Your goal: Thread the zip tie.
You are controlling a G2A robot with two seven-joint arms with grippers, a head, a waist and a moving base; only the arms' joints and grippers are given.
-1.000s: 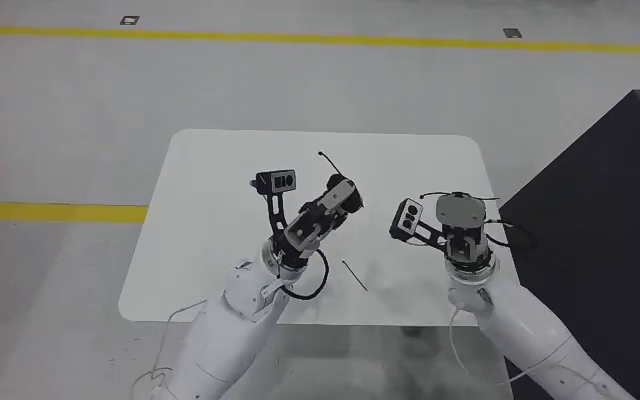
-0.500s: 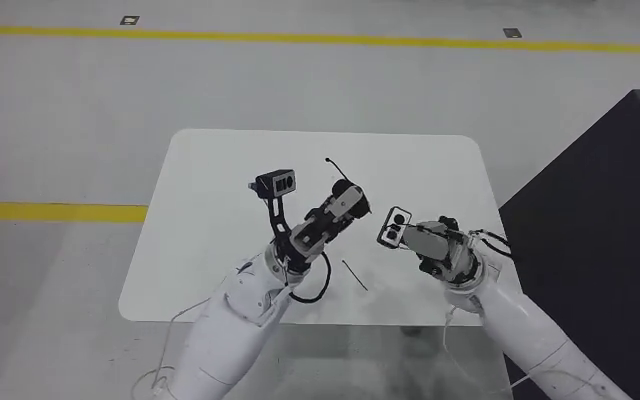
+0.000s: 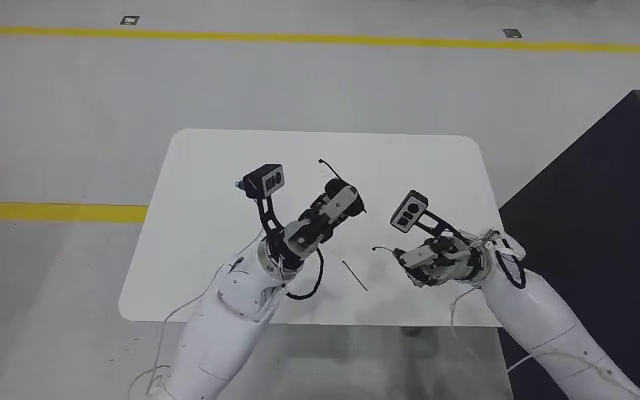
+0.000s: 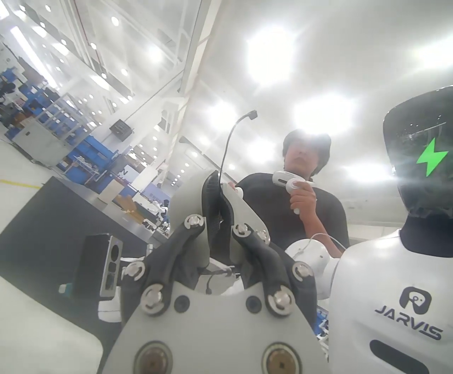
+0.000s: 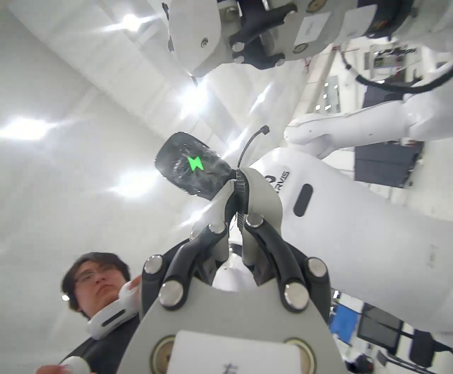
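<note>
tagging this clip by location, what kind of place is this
Likely a factory or warehouse hall: yellow painted lines on the grey floor, a high ceiling with rows of round lights, and blue storage racks behind.

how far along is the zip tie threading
Done: the pickups. The left tool is shut on a first zip tie, and the right tool on a second zip tie.
In hand: both are held above the table, their ends apart.
Left: no tail has entered a head, so the threading itself. A third zip tie lies on the table.
</note>
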